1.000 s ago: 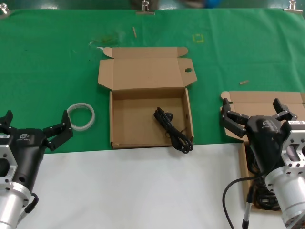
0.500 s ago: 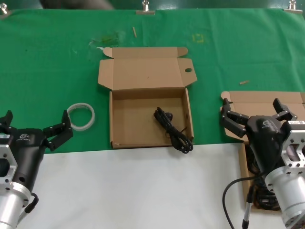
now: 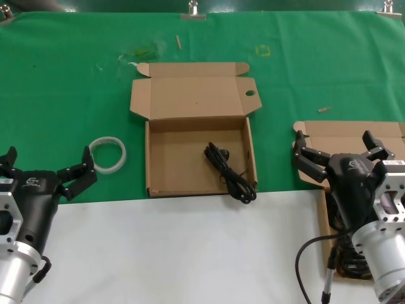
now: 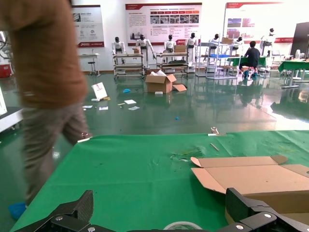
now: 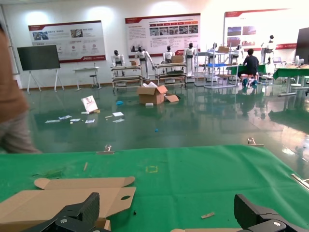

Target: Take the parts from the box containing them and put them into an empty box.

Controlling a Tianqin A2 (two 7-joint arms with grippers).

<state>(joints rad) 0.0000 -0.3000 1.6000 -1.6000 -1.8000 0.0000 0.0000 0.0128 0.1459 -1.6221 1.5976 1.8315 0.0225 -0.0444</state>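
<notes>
Cord in the middle box: one thin black power cord with a plug (image 3: 229,172) lies loose in the right half of the shallow brown cardboard carton with the round-holed flap (image 3: 176,162), its far end reaching the front right corner and touching the wall there.
Middle box: sits on the green cloth, front edge right at the line where the cloth meets the white table (image 3: 183,253); lid folded flat behind it. The left half of its floor is bare.
Supply box: the plain-lidded brown cardboard carton (image 3: 345,134) sits at the right, mostly hidden by the arm; more black cords (image 3: 347,261) show in it beside the wrist.
Right gripper: the black right gripper (image 3: 335,151) hangs over the supply box's rear part, fingers spread wide, nothing in them.
Left gripper: the black left gripper (image 3: 45,166) is parked over the near left of the cloth, fingers wide apart and empty.
White ring: a white plastic ring (image 3: 107,154) lies on the cloth between the left gripper and the middle box, touching neither.
Open room: a wide strip of green cloth separates the two boxes.
Background: a person in a brown top (image 4: 46,87) stands beyond the table's far left edge.
</notes>
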